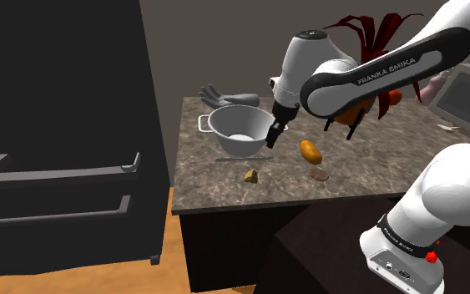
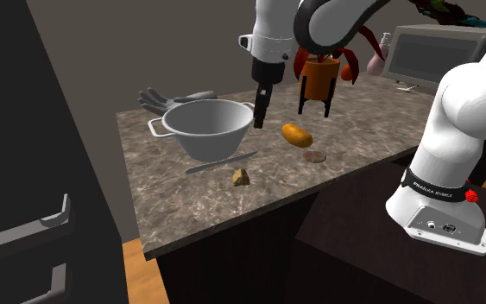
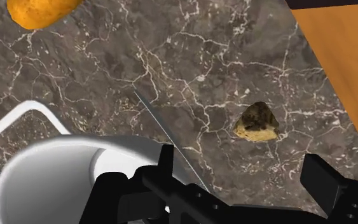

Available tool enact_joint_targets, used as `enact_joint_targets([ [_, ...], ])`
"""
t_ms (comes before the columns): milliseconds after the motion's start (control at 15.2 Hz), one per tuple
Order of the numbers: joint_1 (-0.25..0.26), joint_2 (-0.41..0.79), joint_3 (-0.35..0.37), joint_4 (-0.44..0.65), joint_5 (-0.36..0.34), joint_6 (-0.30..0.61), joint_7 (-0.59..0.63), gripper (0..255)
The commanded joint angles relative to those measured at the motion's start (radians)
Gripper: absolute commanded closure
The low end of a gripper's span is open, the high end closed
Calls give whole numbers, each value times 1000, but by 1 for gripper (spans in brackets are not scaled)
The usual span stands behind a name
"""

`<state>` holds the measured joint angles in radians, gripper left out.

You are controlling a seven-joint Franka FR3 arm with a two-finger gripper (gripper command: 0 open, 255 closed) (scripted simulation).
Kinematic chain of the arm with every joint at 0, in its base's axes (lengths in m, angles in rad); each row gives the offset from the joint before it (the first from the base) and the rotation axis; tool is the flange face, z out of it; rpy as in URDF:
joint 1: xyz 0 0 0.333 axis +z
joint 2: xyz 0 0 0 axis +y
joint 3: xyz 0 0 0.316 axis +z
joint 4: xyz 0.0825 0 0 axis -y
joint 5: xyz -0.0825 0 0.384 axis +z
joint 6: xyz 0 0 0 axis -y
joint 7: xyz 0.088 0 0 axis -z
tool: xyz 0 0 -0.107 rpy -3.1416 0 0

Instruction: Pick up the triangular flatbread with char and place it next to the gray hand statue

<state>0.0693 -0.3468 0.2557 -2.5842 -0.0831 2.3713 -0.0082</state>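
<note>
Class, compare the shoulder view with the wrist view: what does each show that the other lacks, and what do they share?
Shoulder view's extras: the hand statue, red plant and dark appliance. Wrist view's extra: dark char on the flatbread, seen close from above. Shared: the flatbread itself, bowl, orange food, counter, wood floor and the open gripper.

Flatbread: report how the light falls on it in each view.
Shoulder view: dim overall, flatbread a dull brown lump on the counter. Second exterior view: brighter, its pale edge shows. Wrist view: clearest, dark char against pale crust, no glare.
</note>
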Motion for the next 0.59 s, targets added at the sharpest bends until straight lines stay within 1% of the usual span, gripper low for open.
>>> enact_joint_targets([
  [0, -3, 67, 37, 8, -37, 48, 43, 0],
  [132, -13, 143, 68, 16, -92, 99, 90, 0],
  [264, -25, 222, 96, 31, -164, 143, 148, 0],
  [528, -32, 393, 124, 80, -355, 207, 298, 0],
])
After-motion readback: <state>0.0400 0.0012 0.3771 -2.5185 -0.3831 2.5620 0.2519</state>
